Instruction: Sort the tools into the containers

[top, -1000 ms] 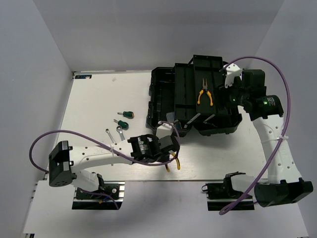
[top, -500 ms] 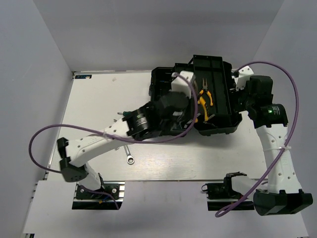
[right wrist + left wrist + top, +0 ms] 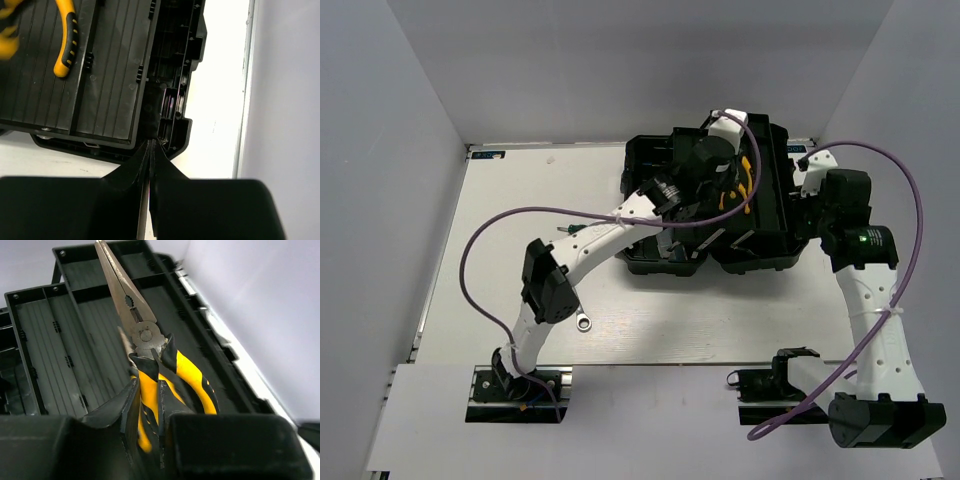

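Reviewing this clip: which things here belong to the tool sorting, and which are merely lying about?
Job: pliers in the left pincer; second pliers in the toolbox tray; wrench on the table; shut, empty right pincer.
Lying about: purple cables, only rig wiring.

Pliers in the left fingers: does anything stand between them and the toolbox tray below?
A second pair of pliers does. The pliers hang over that other pair. That pair already lies in the toolbox.
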`<state>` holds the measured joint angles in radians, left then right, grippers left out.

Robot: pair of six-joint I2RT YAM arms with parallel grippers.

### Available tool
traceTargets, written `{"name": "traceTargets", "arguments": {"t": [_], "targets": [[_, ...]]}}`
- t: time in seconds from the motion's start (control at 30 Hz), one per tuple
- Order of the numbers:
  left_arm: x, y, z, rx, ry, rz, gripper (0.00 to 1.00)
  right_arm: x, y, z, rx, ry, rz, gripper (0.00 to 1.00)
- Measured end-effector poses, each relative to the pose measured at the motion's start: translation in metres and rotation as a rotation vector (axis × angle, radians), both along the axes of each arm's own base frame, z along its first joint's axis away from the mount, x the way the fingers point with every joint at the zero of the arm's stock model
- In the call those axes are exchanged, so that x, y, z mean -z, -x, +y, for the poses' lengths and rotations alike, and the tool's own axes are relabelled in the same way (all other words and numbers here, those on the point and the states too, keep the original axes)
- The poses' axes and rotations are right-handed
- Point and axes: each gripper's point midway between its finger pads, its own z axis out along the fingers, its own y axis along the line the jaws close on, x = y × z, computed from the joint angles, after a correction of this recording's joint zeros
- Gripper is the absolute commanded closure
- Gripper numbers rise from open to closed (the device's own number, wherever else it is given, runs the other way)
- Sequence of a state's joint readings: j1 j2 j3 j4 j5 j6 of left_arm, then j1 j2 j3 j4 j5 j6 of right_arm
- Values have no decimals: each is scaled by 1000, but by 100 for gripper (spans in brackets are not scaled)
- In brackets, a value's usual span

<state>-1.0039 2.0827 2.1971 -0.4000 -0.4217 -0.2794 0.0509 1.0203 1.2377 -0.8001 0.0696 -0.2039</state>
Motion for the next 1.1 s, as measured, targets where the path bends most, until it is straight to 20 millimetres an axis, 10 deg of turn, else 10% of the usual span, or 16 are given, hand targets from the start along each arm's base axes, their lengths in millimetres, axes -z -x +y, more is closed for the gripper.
{"name": "traceTargets", "arguments": {"t": [0.3, 0.47, 0.63, 0.83, 0.93, 1.0, 1.1], "targets": [[56, -39, -3, 41, -47, 75, 96, 4, 0, -4, 21, -25, -4, 95], [60, -40, -10, 97, -38, 99, 45, 7, 1, -2, 12, -38, 5, 94], [40, -41, -14, 121, 12, 79, 28, 9, 0, 3, -7, -56, 13, 90], [34, -43, -13, 128, 23, 77, 32, 11, -1, 10, -40, -80, 21, 80], [32, -39, -1, 102, 10, 80, 56, 10, 1, 24, -127, -111, 22, 72], [35, -27, 25, 64, -16, 103, 85, 7, 6, 37, -221, -132, 15, 72], [39, 1, 87, -19, -42, 136, 93, -2, 19, 63, -403, -177, -19, 75]]}}
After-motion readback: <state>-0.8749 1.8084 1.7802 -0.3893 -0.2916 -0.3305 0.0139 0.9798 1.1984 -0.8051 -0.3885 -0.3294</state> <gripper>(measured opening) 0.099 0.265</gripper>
